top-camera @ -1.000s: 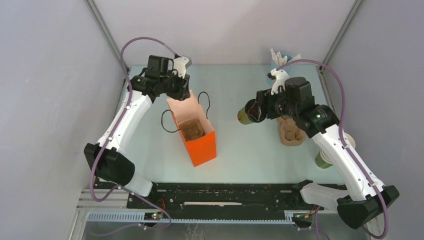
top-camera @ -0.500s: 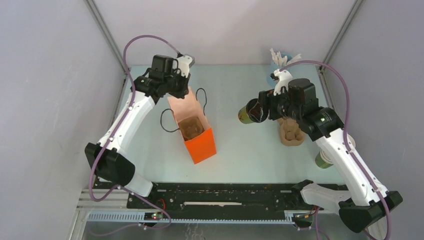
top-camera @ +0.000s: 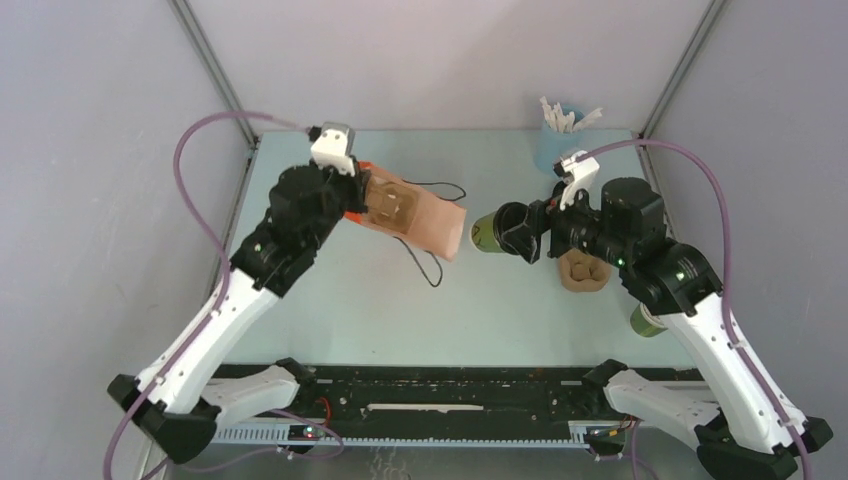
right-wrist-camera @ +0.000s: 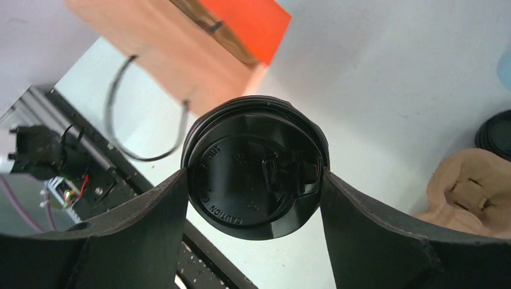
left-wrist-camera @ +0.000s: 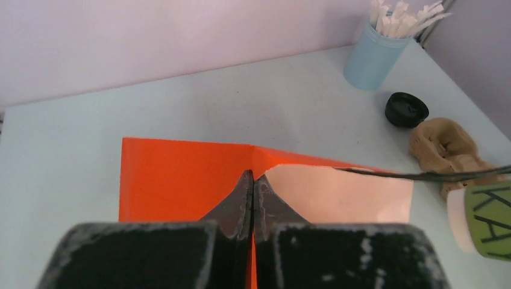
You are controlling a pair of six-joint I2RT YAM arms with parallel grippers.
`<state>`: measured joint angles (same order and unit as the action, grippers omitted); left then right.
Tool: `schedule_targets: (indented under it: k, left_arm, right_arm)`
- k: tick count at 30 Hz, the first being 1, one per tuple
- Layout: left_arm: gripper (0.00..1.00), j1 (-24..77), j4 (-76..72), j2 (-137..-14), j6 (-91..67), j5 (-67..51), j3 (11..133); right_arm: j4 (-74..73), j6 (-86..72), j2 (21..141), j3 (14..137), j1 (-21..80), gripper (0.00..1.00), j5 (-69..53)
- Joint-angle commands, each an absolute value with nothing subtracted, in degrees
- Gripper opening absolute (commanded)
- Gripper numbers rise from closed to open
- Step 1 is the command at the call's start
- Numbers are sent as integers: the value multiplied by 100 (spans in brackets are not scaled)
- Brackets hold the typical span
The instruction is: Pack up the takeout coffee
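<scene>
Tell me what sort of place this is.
Most likely a robot lab test cell staged for coffee packing: plain grey walls enclose a small table with two arms bolted on; the props are an orange bag, a takeout coffee and a pale blue cup of sticks.

The bag (top-camera: 415, 218) is on its side over the back left of the table (top-camera: 400, 310), handles at its right end. The left gripper (left-wrist-camera: 253, 188) pinches the bag's left end, its arm reaching in from the near left. Just right of the bag and apart from it, the coffee (top-camera: 487, 235) lies sideways between the fingers of the right gripper (top-camera: 516, 232), lid toward the wrist, base toward the bag. A holder (top-camera: 583, 272) sits on the table right of the coffee, under that arm. Behind it, in the back right corner, stands the stick cup (top-camera: 556, 145). A loose lid (left-wrist-camera: 407, 109) lies between the two. A lidless cup (top-camera: 645, 322) stands nearer, at the right edge.
</scene>
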<state>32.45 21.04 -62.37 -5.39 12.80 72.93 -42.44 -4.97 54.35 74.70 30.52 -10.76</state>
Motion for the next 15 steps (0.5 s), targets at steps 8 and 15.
schedule_targets:
  k: [8, 15]
  left_arm:
    - [0, 3686, -538, -4410, -1325, 1575, 4244]
    - [0, 3927, -241, -3446, -1649, 1729, 3463]
  right_arm:
    - [-4765, 378, 4533, 7356, 4501, 57, -1296]
    - [-4500, 588, 4299, 7024, 5571, 56, -1010]
